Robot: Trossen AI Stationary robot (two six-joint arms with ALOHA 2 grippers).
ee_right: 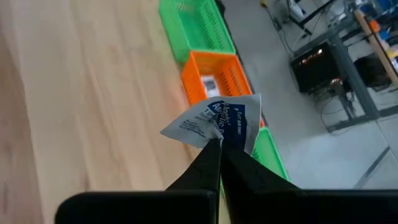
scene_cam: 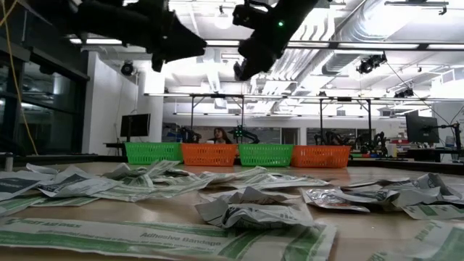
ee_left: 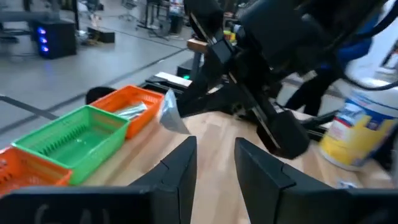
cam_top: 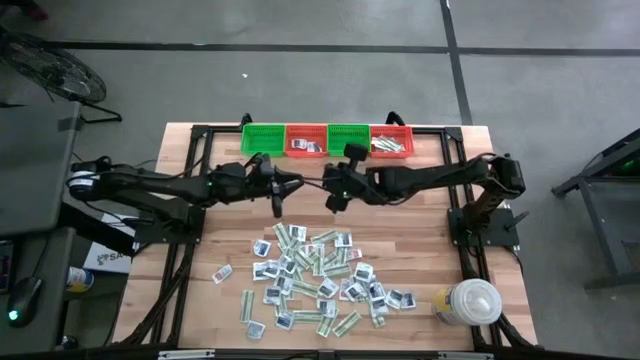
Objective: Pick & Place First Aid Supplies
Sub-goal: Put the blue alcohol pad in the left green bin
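Note:
The first aid supplies [cam_top: 318, 278] lie as a loose pile of several small white and pale-green packets on the near half of the wooden table, also seen in the low view [scene_cam: 246, 206]. My right gripper [cam_top: 331, 205] hangs above the table's middle, shut on one white packet with blue print [ee_right: 217, 121]. My left gripper [cam_top: 278, 207] hovers beside it to the left, open with nothing between its fingers [ee_left: 214, 144]. In the left wrist view the held packet [ee_left: 169, 113] shows ahead of my left fingers. My right gripper pinches the packet's lower edge [ee_right: 219, 135] between its two fingertips. The fingers come from the table's right side, slanting downward. The packet is lifted clear of the table and sticks out crumpled beyond the fingertips.
Four small baskets stand in a row along the far edge: green [cam_top: 263, 140], orange [cam_top: 306, 141], green [cam_top: 348, 139], orange [cam_top: 391, 142]; both orange ones hold a few packets. A big white round lidded container [cam_top: 468, 302] stands at the near right corner.

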